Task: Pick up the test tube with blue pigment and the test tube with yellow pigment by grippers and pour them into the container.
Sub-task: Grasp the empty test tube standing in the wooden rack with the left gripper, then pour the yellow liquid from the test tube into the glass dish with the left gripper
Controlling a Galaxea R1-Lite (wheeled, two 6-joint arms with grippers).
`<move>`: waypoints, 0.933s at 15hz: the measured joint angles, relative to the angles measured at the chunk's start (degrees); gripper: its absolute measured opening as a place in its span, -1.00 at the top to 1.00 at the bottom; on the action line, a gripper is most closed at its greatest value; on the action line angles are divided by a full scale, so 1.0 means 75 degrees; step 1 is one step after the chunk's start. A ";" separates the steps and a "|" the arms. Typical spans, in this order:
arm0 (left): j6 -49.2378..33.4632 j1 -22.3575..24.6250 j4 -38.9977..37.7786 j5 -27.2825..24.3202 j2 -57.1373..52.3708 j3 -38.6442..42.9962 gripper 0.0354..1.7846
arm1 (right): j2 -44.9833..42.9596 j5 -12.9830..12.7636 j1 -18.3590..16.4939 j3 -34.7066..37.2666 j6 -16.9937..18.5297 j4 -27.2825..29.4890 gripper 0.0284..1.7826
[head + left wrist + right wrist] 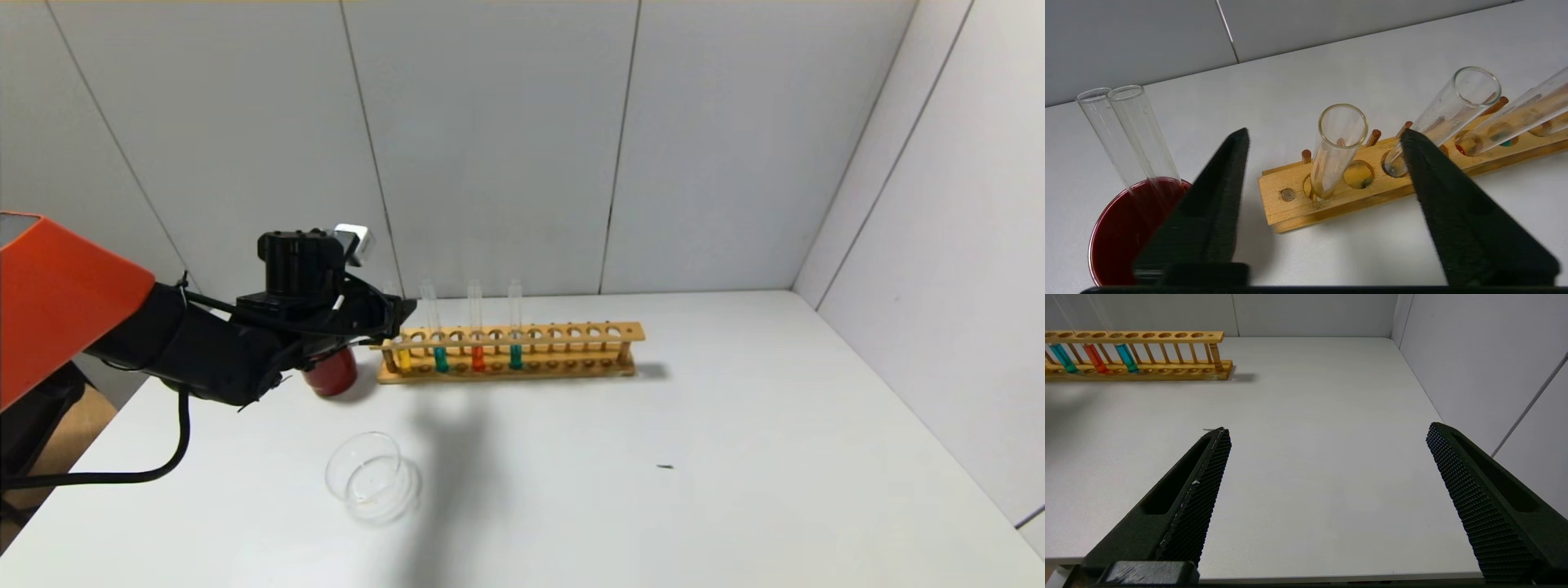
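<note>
The left gripper (1325, 136) is held with its fingers spread wide, nothing gripped, just above the near end of the wooden rack (571, 349). The test tube with yellow pigment (1336, 151) is seen between the two fingertips but untouched by either; it stands in the rack's end hole. Just beyond the fingers, along the rack, the test tube with blue pigment (439, 347) is found, then an orange-liquid tube (477, 347) and a second teal-blue tube (515, 345). Directly beneath and beside the left gripper a dark red cup (331, 373) is placed, with two empty glass tubes (1133, 130) leaning in it. The container (371, 478) lies on the white table (735, 457) nearer the robot than the gripper, apart from the rack. The right gripper (1327, 435) is held released over bare table, well away from the rack.
</note>
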 joint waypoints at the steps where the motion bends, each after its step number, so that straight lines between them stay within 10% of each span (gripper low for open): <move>1: 0.0000 -0.0003 -0.0002 0.0000 0.0034 -0.0008 -0.15 | 0.0000 0.0000 0.0000 0.0000 0.0000 0.0000 -0.96; 6: 0.0013 -0.0018 0.0013 -0.0011 0.0172 -0.0091 0.69 | 0.0000 0.0003 0.0000 0.0000 0.0003 -0.0003 -0.96; 14: 0.0055 -0.0106 0.0187 0.0008 0.0063 -0.0294 0.70 | 0.0000 0.0000 0.0000 0.0000 0.0003 -0.0003 -0.96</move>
